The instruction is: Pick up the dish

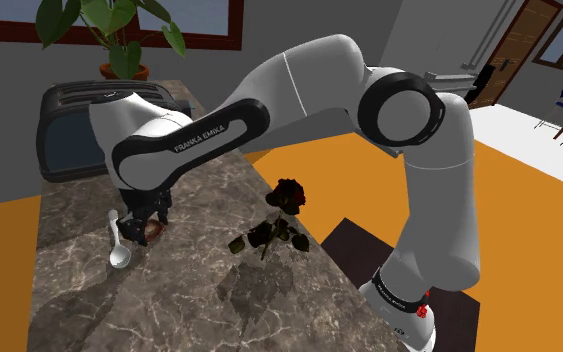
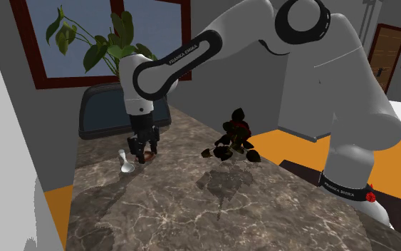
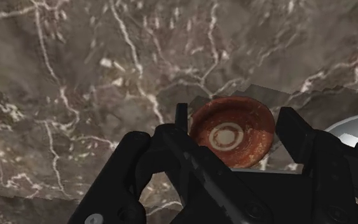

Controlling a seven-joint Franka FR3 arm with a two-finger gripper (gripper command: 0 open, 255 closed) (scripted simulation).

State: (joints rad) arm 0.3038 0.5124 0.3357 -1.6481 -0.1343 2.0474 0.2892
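Fingers flanking dish, FRANKA EMIKA arm

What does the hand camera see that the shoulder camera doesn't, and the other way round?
The wrist view gives the dish's inside: reddish-brown with a pale ring in the middle. It sits between the gripper's spread fingers. The shoulder view adds the white arm, a dark toaster, a plant and a dark red rose. Both share the marble counter, the dish and a white spoon beside it.
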